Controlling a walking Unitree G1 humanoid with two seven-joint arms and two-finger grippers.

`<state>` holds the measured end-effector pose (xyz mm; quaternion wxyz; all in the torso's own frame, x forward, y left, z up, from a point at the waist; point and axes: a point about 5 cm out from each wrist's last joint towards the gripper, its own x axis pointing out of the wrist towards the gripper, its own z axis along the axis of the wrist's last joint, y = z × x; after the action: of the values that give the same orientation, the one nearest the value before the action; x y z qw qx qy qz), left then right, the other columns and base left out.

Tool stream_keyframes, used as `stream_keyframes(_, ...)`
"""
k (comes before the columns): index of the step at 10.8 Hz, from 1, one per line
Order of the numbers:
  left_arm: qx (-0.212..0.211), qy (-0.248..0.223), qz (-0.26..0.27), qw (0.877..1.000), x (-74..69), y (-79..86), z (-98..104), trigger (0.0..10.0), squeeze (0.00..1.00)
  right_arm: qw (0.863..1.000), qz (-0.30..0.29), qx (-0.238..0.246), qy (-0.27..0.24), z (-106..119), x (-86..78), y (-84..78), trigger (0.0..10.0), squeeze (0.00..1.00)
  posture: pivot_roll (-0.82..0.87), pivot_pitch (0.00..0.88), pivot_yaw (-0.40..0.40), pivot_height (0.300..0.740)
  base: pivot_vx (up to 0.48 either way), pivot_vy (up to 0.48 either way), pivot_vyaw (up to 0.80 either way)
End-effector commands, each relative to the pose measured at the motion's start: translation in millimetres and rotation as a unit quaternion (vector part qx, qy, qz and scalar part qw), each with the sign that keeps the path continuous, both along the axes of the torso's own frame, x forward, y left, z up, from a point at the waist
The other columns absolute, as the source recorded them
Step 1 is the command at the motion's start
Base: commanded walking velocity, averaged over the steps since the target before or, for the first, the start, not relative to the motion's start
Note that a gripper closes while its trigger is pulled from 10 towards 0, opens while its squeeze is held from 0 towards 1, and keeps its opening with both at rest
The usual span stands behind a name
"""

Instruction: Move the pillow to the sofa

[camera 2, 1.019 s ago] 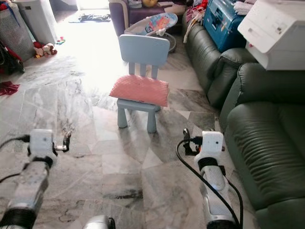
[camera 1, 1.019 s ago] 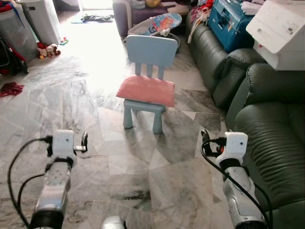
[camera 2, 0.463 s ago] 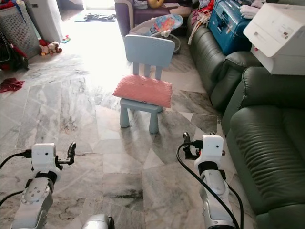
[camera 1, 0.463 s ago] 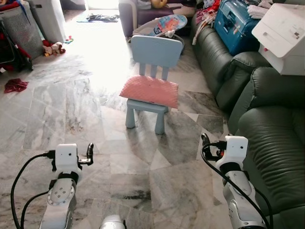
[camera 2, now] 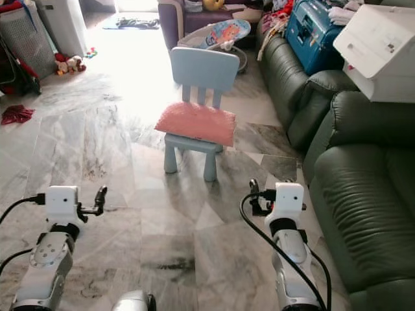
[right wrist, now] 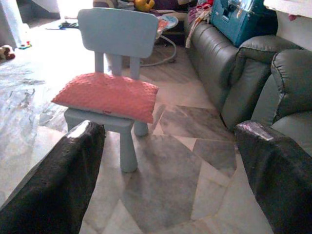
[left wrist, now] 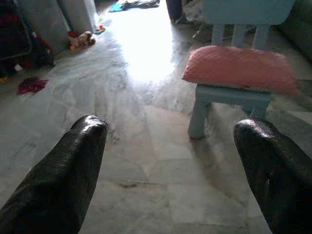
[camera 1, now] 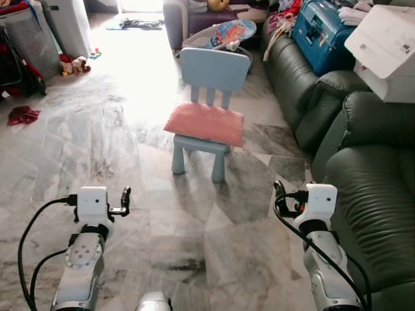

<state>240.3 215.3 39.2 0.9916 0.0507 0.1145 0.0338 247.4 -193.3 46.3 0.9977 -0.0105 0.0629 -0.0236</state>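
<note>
Left eye view showed you the pink pillow [camera 1: 205, 123] lying across the seat of a small pale-blue chair [camera 1: 214, 68], which stood on the marble floor [camera 1: 97, 136] well ahead of both arms. Your left gripper [camera 1: 125, 201] was raised low at the left and your right gripper [camera 1: 279, 193] at the right, both well short of the chair and touching nothing; from this angle you could not tell how far either pair of fingers was spread. A dark green sofa [camera 1: 363, 168] ran along the right, close beside your right arm, with a white box [camera 1: 386, 45] and a blue case [camera 1: 321, 32] resting on it farther back.

Right eye view gave you the same scene, the pillow overhanging the seat's right edge.

Left wrist view showed you the left gripper's two black fingers [left wrist: 68, 180] spread wide with nothing between them. The pillow [left wrist: 241, 68] sat on the chair well beyond the fingertips, nearer the right-hand finger's line than the other's.

Right wrist view showed you the right gripper's fingers [right wrist: 53, 185] also held wide and empty. The pillow [right wrist: 107, 95] lay on the chair seat well ahead, closer to the finger away from the sofa, and the sofa [right wrist: 243, 73] rose beyond the other finger.
</note>
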Motion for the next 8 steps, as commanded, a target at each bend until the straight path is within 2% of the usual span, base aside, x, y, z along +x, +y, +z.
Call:
stream_keyframes(1, -0.002, 0.003, -0.014, 1.0, -0.1, -5.3, -0.4, 10.0, 0.0, 1.0, 0.0, 0.002, -0.005, 2.2, 2.9, -1.6, 10.0, 0.0, 0.02, 0.0, -0.024, 0.74, 0.431, 0.0, 0.0)
stream_keyframes(8, -0.014, 0.009, -0.014, 1.0, 6.0, -10.7, -2.1, 10.0, 0.0, 1.0, -0.006, -0.001, -0.007, 3.3, 8.4, -3.7, 10.0, 0.0, 0.02, 0.0, -0.026, 0.74, 0.428, 0.0, 0.0)
